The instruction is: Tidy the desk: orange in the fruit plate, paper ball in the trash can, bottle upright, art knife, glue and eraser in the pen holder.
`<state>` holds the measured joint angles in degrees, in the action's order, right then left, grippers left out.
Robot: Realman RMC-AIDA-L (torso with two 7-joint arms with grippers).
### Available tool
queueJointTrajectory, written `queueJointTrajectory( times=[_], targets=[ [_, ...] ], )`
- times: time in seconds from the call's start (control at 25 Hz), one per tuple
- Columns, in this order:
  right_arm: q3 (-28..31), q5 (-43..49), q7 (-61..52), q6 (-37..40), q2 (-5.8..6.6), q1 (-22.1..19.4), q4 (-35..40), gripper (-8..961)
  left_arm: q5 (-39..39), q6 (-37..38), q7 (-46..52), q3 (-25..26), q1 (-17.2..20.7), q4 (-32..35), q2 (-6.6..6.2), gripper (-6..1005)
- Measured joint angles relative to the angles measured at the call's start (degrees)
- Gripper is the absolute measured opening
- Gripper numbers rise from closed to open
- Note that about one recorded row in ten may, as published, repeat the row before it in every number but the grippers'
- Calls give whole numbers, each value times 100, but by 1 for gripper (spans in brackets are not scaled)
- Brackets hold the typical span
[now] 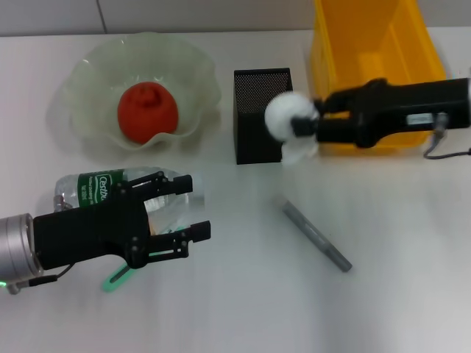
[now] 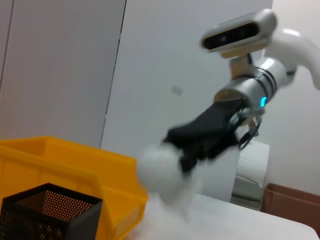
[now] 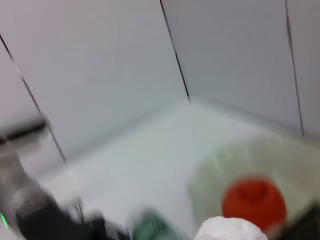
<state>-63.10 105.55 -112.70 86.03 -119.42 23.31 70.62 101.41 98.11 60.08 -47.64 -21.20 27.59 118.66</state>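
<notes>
My right gripper [image 1: 303,122] is shut on the white paper ball [image 1: 285,115] and holds it in the air between the black mesh pen holder [image 1: 262,95] and the yellow trash can [image 1: 372,51]. The left wrist view shows the same paper ball [image 2: 159,171] in that gripper [image 2: 186,150]. An orange [image 1: 147,110] lies in the pale green fruit plate [image 1: 88,73]. The bottle [image 1: 92,187] lies on its side at the front left, with my left gripper [image 1: 197,206] open just over it. A grey art knife [image 1: 316,236] lies on the table. Glue and eraser I cannot make out.
A small green object [image 1: 116,281] pokes out from under the left arm near the front edge. The pen holder [image 2: 50,215] stands close beside the yellow bin [image 2: 65,165]. The right wrist view shows the orange [image 3: 254,202] in its plate.
</notes>
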Motion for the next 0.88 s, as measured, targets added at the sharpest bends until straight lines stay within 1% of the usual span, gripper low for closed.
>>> queueJointTrajectory(
  times=[0.12,0.2,0.28,0.32,0.36,0.48,0.52,0.56,0.6,0.64,0.68,0.72,0.76,0.88],
  targets=[
    [315,-1076,1107,20,11,-324,-563,412,0,-17,-2,0,-5,0,0,784],
    [526,-1480,1687,7,10,-461,-904,412,-1,-38,-4,0,-19,0,0,783],
    [792,-1668,2051,-78,5,-516,-1213,418,-1,-46,-5,0,-29,0,0,783],
    [1014,-1717,2233,-235,3,-524,-1416,421,0,-49,-5,0,-37,0,0,783],
    [1014,-1717,2233,-235,3,-524,-1416,424,0,-49,-6,0,-43,0,0,783],
    [1158,-1698,2395,-633,10,-517,-1536,432,0,-49,-6,0,-53,0,0,783],
    [1174,-1674,2479,-923,17,-495,-1537,435,1,-50,-6,0,-69,0,0,783],
    [1174,-1674,2479,-923,17,-495,-1537,438,1,-50,-6,0,-72,0,0,783],
    [1175,-1661,2519,-1204,21,-454,-1535,441,1,-49,-6,0,-80,0,0,783],
    [1175,-1661,2519,-1204,21,-454,-1535,444,1,-49,-6,0,-83,0,0,783],
    [1172,-1656,2527,-1375,25,-424,-1538,447,2,-51,-6,0,-88,0,0,783],
    [1150,-1652,2536,-1673,28,-381,-1556,450,2,-53,-6,0,-88,0,0,783],
    [1150,-1652,2536,-1673,28,-381,-1556,453,2,-53,-6,0,-88,0,0,783],
    [1087,-1649,2790,-2162,27,-290,-1703,461,5,-55,-6,0,-83,1,0,783]
  ],
)
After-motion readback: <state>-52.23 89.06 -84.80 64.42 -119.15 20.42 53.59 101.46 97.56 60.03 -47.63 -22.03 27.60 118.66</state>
